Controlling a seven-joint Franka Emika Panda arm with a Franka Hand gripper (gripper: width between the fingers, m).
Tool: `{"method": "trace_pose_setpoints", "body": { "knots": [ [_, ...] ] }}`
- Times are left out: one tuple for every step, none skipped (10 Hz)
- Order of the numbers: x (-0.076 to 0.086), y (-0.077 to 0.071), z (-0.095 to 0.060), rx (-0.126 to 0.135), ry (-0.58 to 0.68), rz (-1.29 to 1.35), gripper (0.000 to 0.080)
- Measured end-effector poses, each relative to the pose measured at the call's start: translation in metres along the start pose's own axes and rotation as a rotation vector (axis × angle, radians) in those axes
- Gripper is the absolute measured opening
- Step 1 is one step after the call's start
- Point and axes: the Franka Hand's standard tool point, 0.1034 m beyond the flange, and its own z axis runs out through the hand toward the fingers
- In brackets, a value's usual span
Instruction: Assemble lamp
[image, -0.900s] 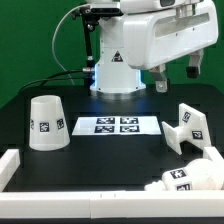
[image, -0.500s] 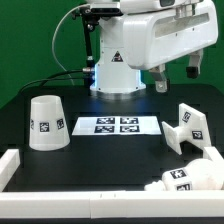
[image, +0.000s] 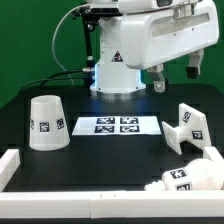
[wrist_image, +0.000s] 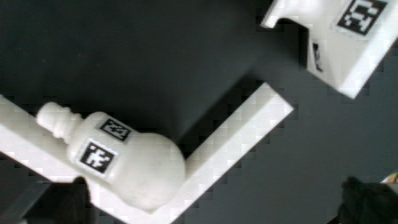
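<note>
The white cone shade (image: 46, 123) stands on the black table at the exterior view's left, one tag facing the camera. The angular base block (image: 187, 130) lies at the right; it also shows in the wrist view (wrist_image: 342, 40). The rounded bulb part (image: 184, 178) with a short neck and tags lies at the front right against the white rail; the wrist view shows it (wrist_image: 121, 152) in the rail's corner. My gripper (image: 178, 76) hangs high above the right side of the table, open and empty. In the wrist view only its dark fingertips (wrist_image: 374, 200) show.
The marker board (image: 118, 125) lies flat in the middle of the table. A low white rail (image: 90, 201) runs along the table's front and sides; it also shows in the wrist view (wrist_image: 249, 118). The arm's base (image: 118, 70) stands at the back.
</note>
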Motion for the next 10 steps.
{"method": "trace_pose_setpoints", "body": {
  "knots": [
    [0.003,0.003,0.001,0.005,0.013,0.090,0.0700],
    [0.006,0.009,0.001,0.019,0.017,0.139,0.0700],
    [0.009,0.017,-0.001,0.025,0.022,0.145,0.0700],
    [0.008,0.021,0.003,0.021,0.034,0.125,0.0700],
    [0.006,0.023,0.008,0.016,0.039,0.092,0.0700],
    [0.004,0.028,0.010,0.009,0.042,0.008,0.0700],
    [0.003,0.034,0.015,-0.003,0.048,-0.131,0.0700],
    [0.005,0.035,0.017,-0.012,0.039,-0.188,0.0700],
    [0.013,0.030,0.019,-0.032,0.022,-0.245,0.0700],
    [0.021,0.023,0.021,-0.049,0.008,-0.284,0.0700]
  ]
}}
